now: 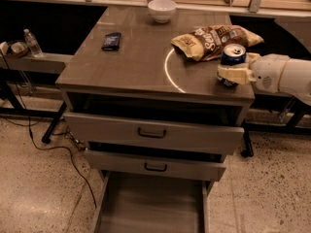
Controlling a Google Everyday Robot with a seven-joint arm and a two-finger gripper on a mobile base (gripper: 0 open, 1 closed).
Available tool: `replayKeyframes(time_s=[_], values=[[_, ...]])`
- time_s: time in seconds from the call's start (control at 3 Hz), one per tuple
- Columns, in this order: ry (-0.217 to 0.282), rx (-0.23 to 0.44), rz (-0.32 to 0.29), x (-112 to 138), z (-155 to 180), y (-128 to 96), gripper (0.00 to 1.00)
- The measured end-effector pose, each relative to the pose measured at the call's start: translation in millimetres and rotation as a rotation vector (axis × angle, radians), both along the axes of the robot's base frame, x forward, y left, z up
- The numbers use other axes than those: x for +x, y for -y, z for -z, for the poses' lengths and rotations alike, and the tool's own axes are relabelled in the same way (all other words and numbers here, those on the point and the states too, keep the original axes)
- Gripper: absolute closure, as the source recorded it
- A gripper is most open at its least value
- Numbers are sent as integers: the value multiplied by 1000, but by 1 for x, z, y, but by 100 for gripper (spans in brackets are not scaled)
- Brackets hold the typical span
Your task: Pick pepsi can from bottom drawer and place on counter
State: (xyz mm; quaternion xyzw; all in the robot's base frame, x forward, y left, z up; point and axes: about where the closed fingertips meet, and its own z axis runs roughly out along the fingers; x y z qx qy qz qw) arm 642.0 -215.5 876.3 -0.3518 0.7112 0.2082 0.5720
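The pepsi can [233, 56], dark blue with a silver top, stands upright at the right front corner of the counter [131, 67], just right of the white arc mark. My gripper [236, 68] reaches in from the right on a white arm and is opening around the can, with one pale finger [232, 74] across its lower front. The can's base is at or just above the counter top. The bottom drawer [150, 203] is pulled out at the bottom of the view, and its tray shows nothing inside.
A chip bag [214, 40] lies just behind the can. A white bowl [162, 8] sits at the counter's back edge and a small dark packet [112, 41] at the left. The two handled drawers [151, 132] stand partly open. A water bottle [33, 42] stands on a shelf at the left.
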Motion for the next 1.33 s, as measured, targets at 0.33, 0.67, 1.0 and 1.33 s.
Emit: replayKeyframes(time_s=[0.33, 0.67, 1.0, 1.33], values=[[-6, 14, 5, 0, 1, 0, 28], [13, 55, 32, 0, -2, 7, 0], [137, 128, 99, -5, -37, 34, 0], [313, 180, 200, -29, -92, 83, 0]])
